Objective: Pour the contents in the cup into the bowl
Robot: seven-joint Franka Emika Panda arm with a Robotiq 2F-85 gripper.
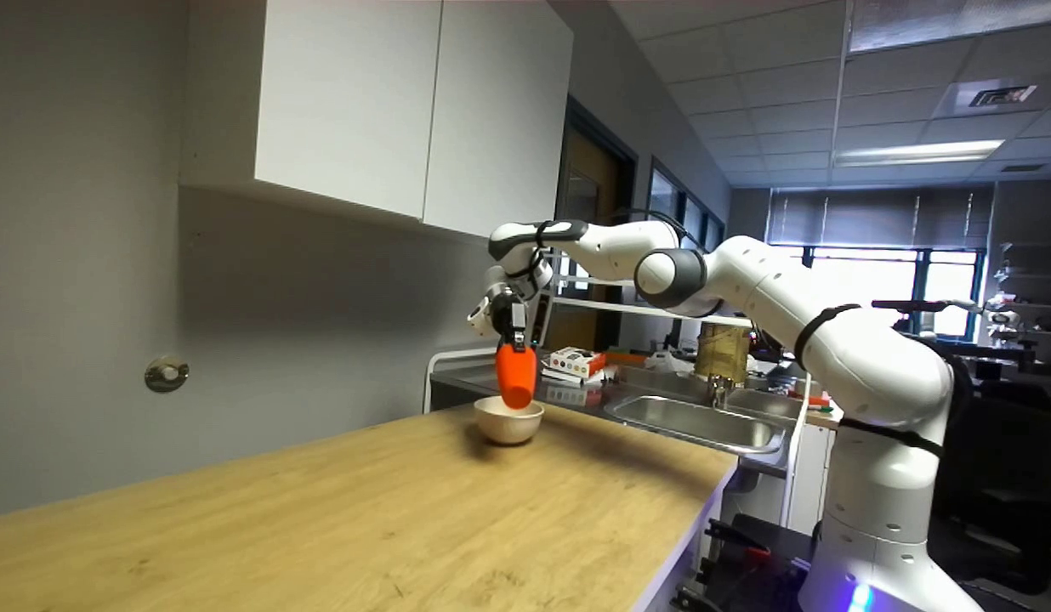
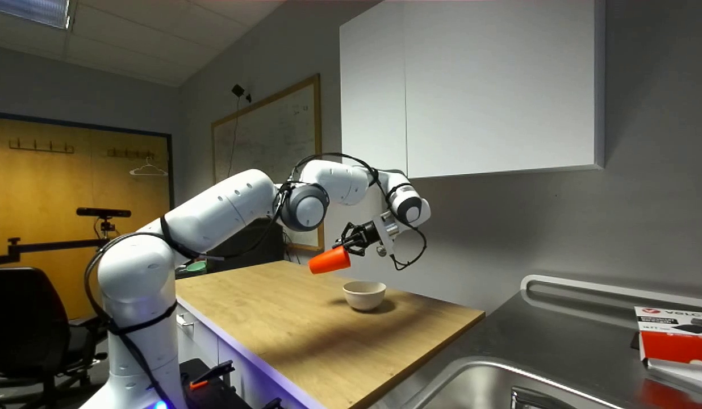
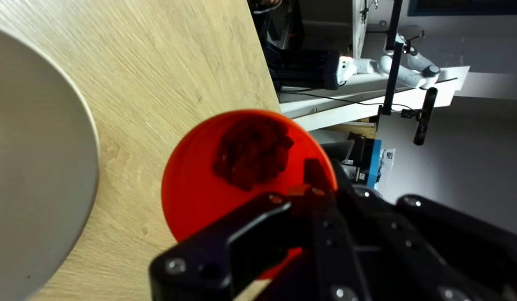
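Note:
The red-orange cup (image 1: 516,376) is held in the air and tilted, nearly on its side in an exterior view (image 2: 329,261), its narrow base lower than its mouth. The wrist view looks into the cup (image 3: 187,200); a dark clump of contents (image 3: 254,152) lies inside. My gripper (image 3: 321,179) is shut on the cup's rim, with one finger inside the wall and one outside. It also shows in both exterior views (image 1: 517,340) (image 2: 346,245). The light bowl (image 1: 508,427) stands upright on the table below the cup; it shows too in an exterior view (image 2: 364,296) and at the wrist view's left (image 3: 37,167). Its visible inside shows no contents.
The bowl stands on a wooden table (image 1: 389,501) near its end by the wall. A metal counter with a sink (image 1: 704,421) adjoins that end. Boxes (image 1: 576,361) lie on the counter. A white wall cabinet (image 2: 498,85) hangs above the table.

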